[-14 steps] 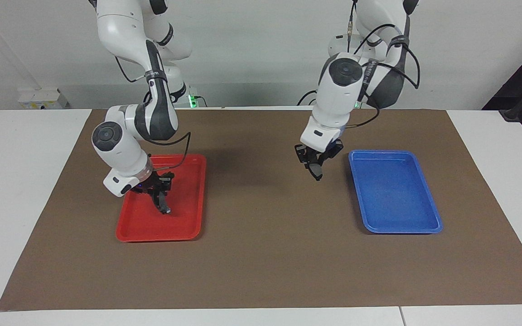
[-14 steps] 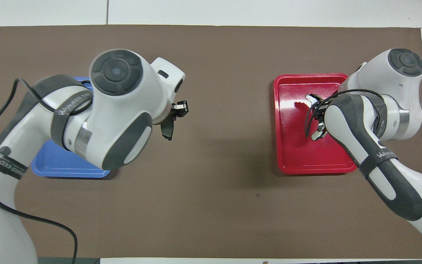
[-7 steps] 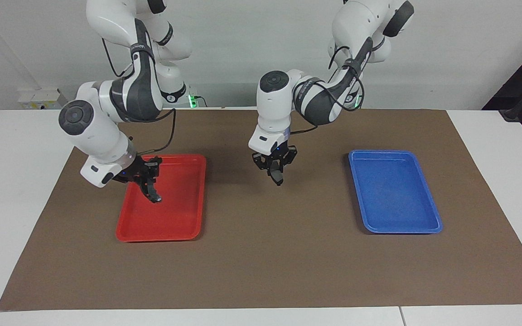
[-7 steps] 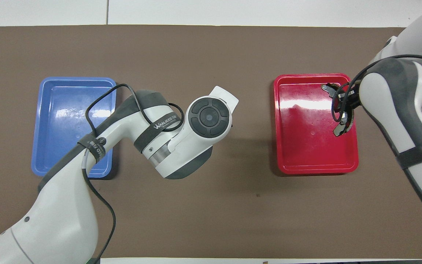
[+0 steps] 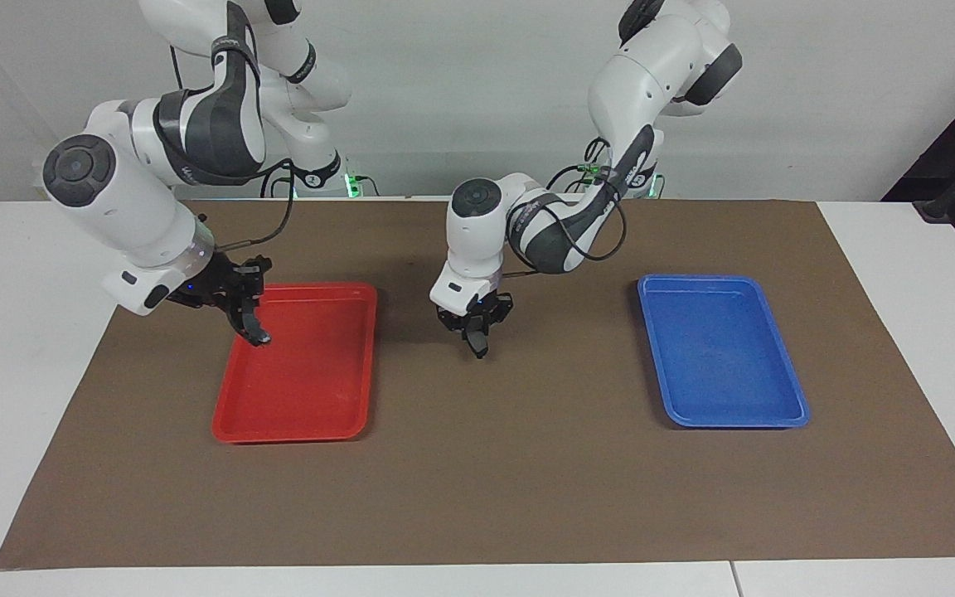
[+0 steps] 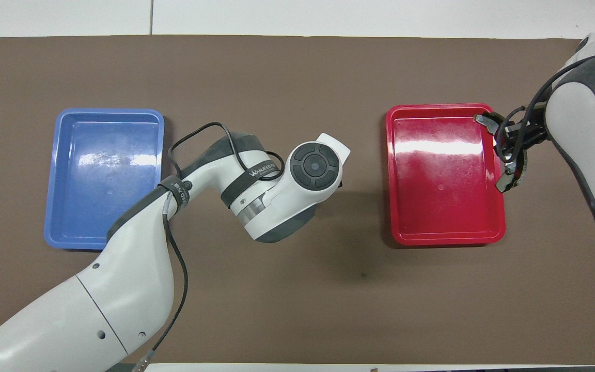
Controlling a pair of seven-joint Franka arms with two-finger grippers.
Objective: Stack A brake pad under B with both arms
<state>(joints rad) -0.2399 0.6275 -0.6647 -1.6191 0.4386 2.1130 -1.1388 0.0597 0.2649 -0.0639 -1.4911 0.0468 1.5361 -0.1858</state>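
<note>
The left hand (image 5: 477, 347), gripping the A brake pad (image 5: 478, 343), is swinging in from beside the blue tray (image 5: 788, 377) to over the bare mat (image 5: 527, 464) mid-tabletop; the right hand (image 5: 255, 330), clamping B (image 5: 257, 333), is lifting off over the red tray's (image 5: 361, 365) edge, so stacking is nearing

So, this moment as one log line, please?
left gripper: holds A brake pad over mat | right gripper: holds B over red tray edge
</note>
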